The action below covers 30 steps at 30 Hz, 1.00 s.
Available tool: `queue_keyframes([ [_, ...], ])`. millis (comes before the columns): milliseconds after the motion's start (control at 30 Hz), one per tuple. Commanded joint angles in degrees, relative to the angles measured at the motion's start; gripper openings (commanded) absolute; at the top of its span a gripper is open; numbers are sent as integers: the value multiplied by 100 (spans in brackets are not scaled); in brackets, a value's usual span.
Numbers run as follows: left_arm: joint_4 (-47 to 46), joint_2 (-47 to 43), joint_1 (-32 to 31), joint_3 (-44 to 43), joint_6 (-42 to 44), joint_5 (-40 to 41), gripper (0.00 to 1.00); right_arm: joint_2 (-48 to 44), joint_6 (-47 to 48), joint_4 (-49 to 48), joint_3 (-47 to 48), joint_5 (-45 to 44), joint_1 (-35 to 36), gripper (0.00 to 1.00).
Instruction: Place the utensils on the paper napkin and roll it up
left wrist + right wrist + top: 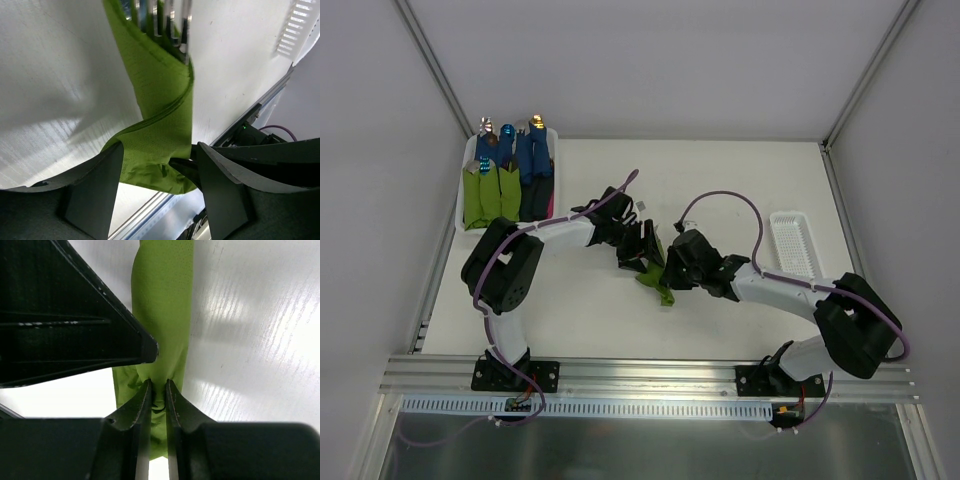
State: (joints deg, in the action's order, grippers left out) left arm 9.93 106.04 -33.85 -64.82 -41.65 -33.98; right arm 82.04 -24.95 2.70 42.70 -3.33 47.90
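Right jaws are pinching the crumpled end of the green napkin (pixel 165 300) tight, with the paper bunching up right between the tips. Left jaws are standing spread, with the rolled napkin sitting loose in the gap between them. Fork (pixel 165 20) tines are poking out of the roll's far end, well past the left jaws, over the white table (pixel 50 75).

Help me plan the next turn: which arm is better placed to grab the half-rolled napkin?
Probably left: the left gripper stands open astride the napkin wrapped round the fork, free to close on it. The right gripper is pinched on the napkin's end, anchoring it.
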Motion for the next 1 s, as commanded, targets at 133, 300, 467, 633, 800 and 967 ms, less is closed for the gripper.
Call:
queue_keyframes([
  [133,-115,-110,-96,-277,-54,-382,57,-109,236,-595,45,245,88,0],
  [300,-150,-119,-87,-295,-45,-434,53,-83,306,-586,107,219,184,0],
  [467,-158,-75,-96,-321,-54,-461,49,-83,560,-367,300,70,316,0],
  [633,-158,-31,-87,-348,-63,-513,43,-30,763,-95,511,-97,518,0],
  [800,-150,-39,-87,-365,-19,-557,30,-4,834,-68,582,-168,606,0],
  [967,-158,-57,-87,-374,8,-628,9,-83,957,-6,608,-247,668,0],
])
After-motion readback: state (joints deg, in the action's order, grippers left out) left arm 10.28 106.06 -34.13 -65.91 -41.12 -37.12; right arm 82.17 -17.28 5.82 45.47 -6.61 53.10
